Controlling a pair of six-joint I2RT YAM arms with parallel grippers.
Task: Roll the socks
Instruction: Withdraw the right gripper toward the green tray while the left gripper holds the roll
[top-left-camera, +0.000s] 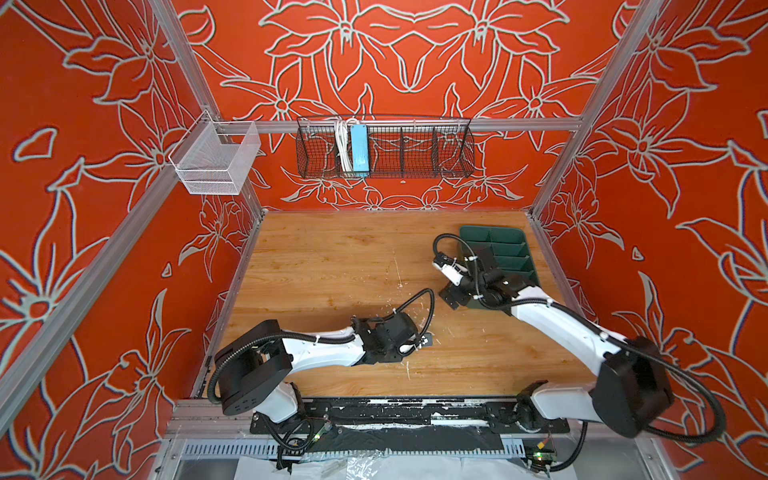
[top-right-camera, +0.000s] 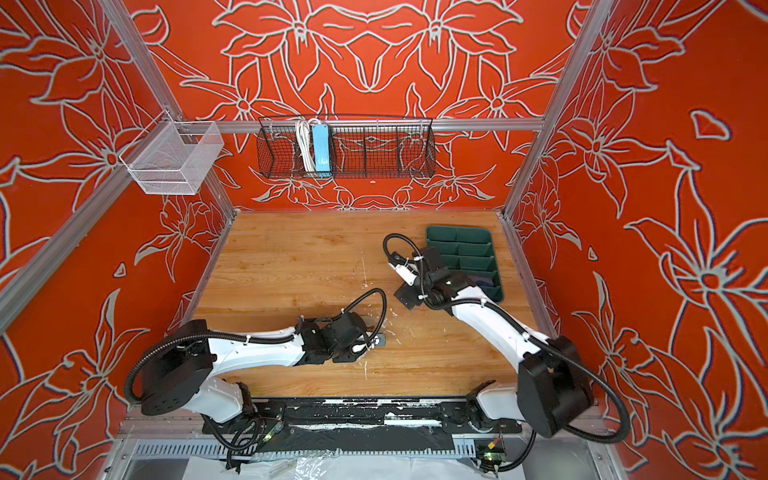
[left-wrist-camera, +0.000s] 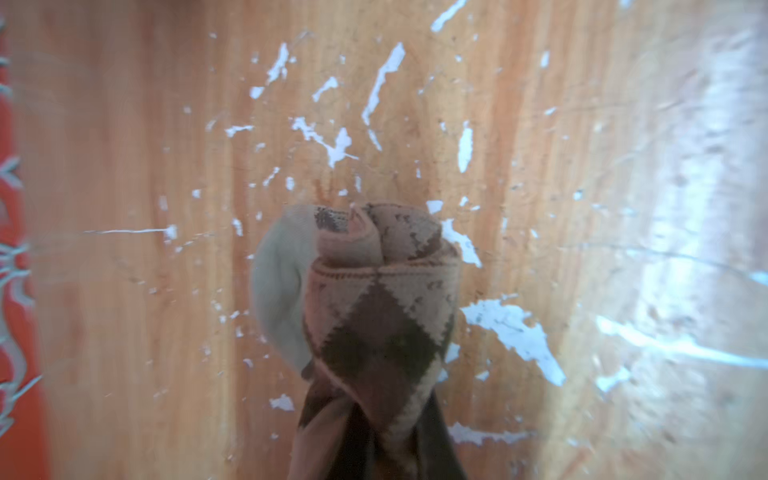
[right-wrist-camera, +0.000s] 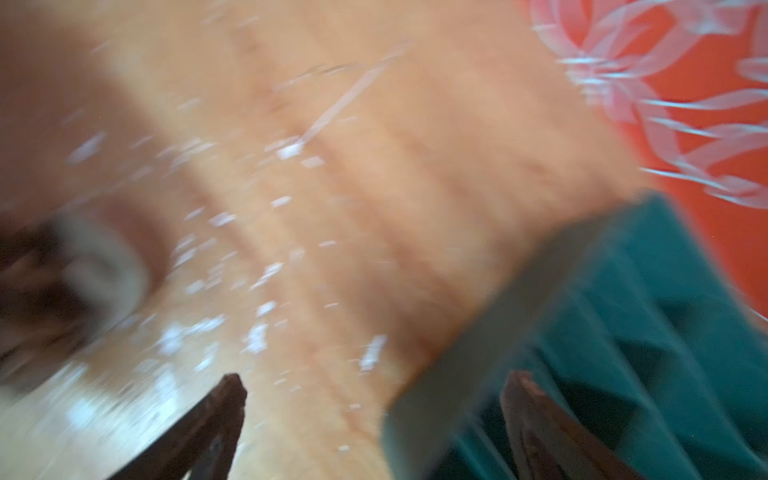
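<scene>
The beige sock with olive-brown argyle diamonds (left-wrist-camera: 374, 307) is wound into a tight roll, and my left gripper (left-wrist-camera: 374, 419) is shut on its lower end just above the wooden table (top-left-camera: 332, 266). In both top views the left gripper (top-left-camera: 424, 341) (top-right-camera: 377, 340) hides that sock. My right gripper (right-wrist-camera: 376, 392) (top-left-camera: 451, 297) stands open and empty at the near left corner of a green divided tray (top-left-camera: 498, 241) (right-wrist-camera: 623, 332). A dark purplish thing (top-right-camera: 482, 281) shows in the tray's nearest compartment, mostly behind the right arm; I cannot tell whether it is the purple sock.
The tray (top-right-camera: 457, 237) sits at the table's back right. A black wire basket (top-left-camera: 384, 149) with a blue box and a white mesh basket (top-left-camera: 216, 160) hang on the frame above the table. White scratches mark the tabletop. The right wrist view is blurred.
</scene>
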